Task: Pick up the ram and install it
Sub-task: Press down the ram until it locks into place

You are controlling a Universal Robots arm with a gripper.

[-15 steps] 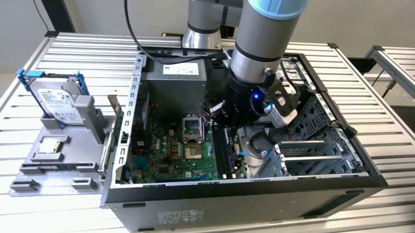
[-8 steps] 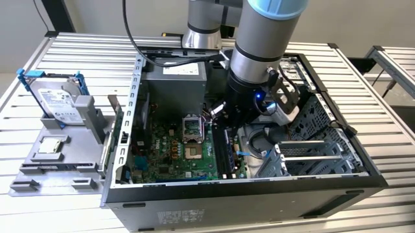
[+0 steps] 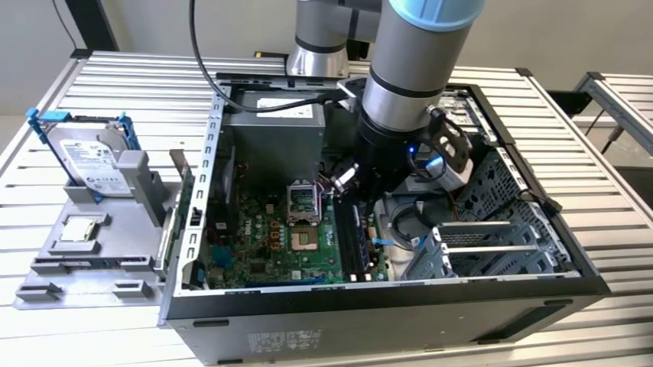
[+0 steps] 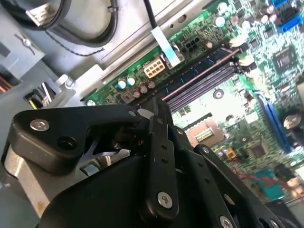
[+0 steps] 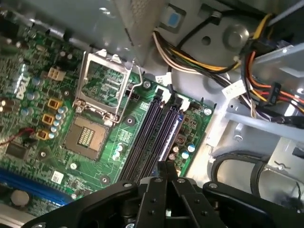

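So the open black computer case (image 3: 408, 321) is lying on its side on a slatted metal bench (image 3: 133, 84). Inside it there's the green motherboard (image 3: 275, 229), a grey power supply box (image 3: 274, 118) at the back end, and a perforated metal drive cage (image 3: 490, 252) on the exterior view's right.

The arm reaches down into the case, and the black gripper (image 5: 166, 166) sits right over the row of memory slots. Its fingers (image 4: 159, 142) are together, with no gap showing in either wrist view.

The ram (image 5: 172, 128), a long dark thin stick, stands on edge at the slot nearest the case wall, right at the fingertips. I can't tell if they're actually pinching it. Beside the slots, the processor socket (image 5: 102, 90) has its metal frame flipped up.

On the exterior view's left, just beside the case, a grey plastic tray (image 3: 102, 267) holds a silver hard drive in a blue frame (image 3: 92, 157) and a small square silver chip (image 3: 79, 228). A second slatted bench (image 3: 622, 92) stands off to the exterior view's right.
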